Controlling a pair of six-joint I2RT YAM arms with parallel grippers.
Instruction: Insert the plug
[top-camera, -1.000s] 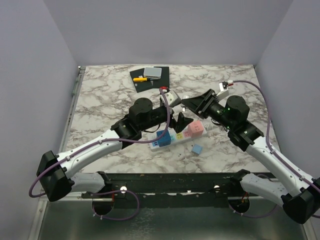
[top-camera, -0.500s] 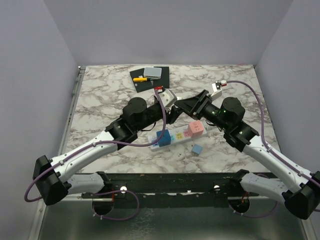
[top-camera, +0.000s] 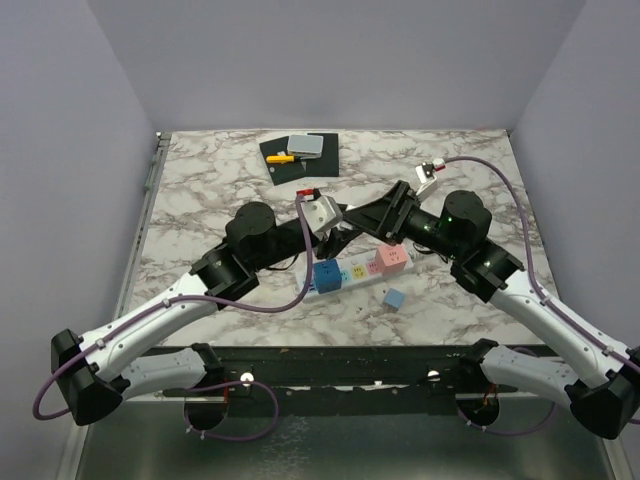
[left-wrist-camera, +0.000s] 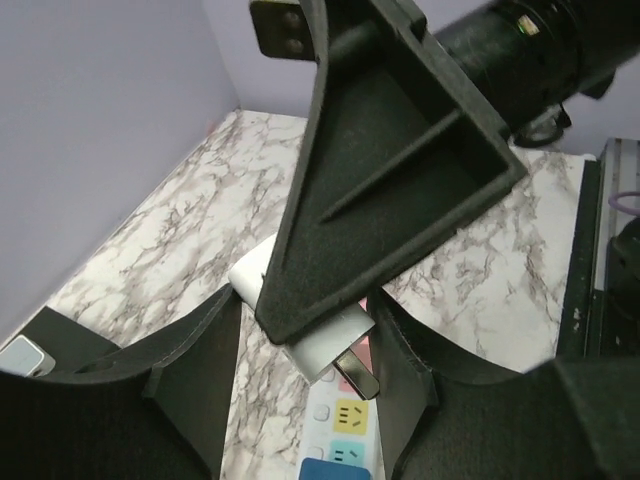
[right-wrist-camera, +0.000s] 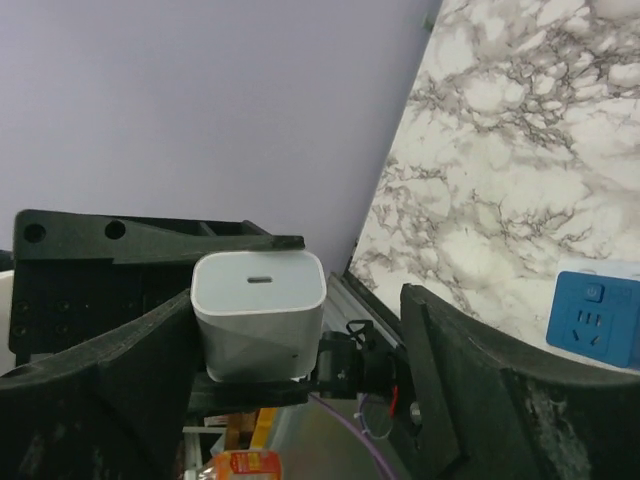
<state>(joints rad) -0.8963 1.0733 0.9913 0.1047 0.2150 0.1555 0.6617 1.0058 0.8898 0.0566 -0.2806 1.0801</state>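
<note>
Left gripper (left-wrist-camera: 305, 335) clamps the plug (right-wrist-camera: 258, 315) high above the strip (top-camera: 360, 270), prongs (left-wrist-camera: 357, 375) toward it. Right gripper (top-camera: 355, 218) stands spread open around the plug. Risk: its crowding fingers (left-wrist-camera: 400, 150) may tilt the plug, so the prongs miss.

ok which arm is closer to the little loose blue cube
Right. The blue cube lies just nearer the bases than the power strip's pink end, and the right arm hangs over that end. The left arm reaches in over the strip's opposite, blue end.
</note>
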